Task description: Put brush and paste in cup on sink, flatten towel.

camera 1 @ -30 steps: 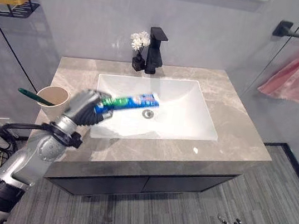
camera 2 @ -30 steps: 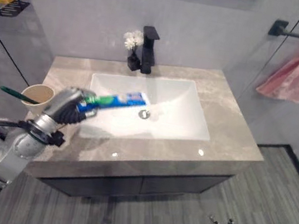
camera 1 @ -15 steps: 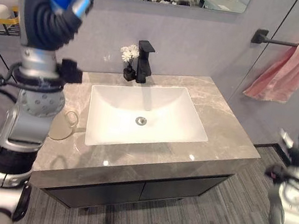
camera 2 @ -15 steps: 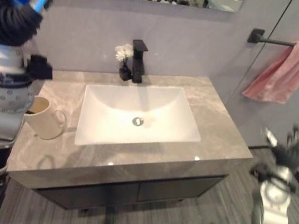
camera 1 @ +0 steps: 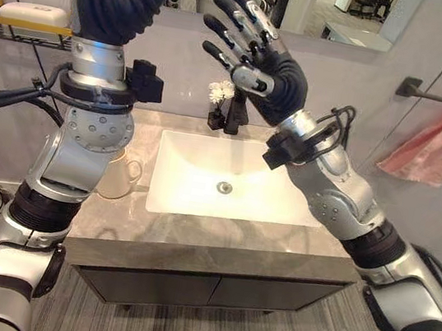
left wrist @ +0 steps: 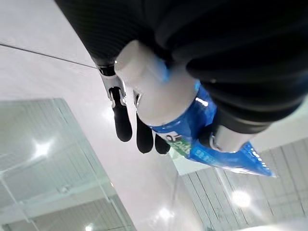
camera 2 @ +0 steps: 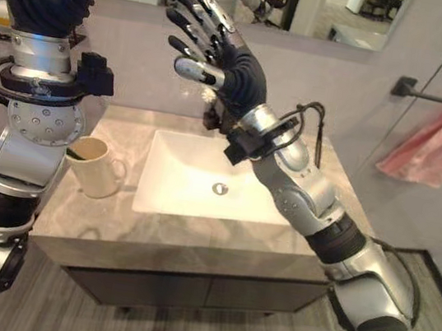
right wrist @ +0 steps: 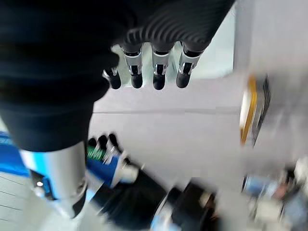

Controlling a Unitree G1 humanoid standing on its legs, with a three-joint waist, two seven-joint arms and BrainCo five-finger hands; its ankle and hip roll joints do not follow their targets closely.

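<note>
left hand (left wrist: 144, 130) raised, clutching paste (left wrist: 192, 139); right hand (camera 1: 255, 50) raised, fingers spread, empty

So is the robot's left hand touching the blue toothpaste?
Touching. In the left wrist view the left hand has the blue toothpaste tube pinched between its thumb and its nearly straight fingers.

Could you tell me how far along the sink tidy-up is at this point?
Done, it seems: a dark handle, probably the brush, shows in the cup on the counter. In hand: the left hand grips the toothpaste tube, raised high above the sink, while the right hand is open beside it. Left: paste into cup, and the pink towel hangs bunched.
</note>
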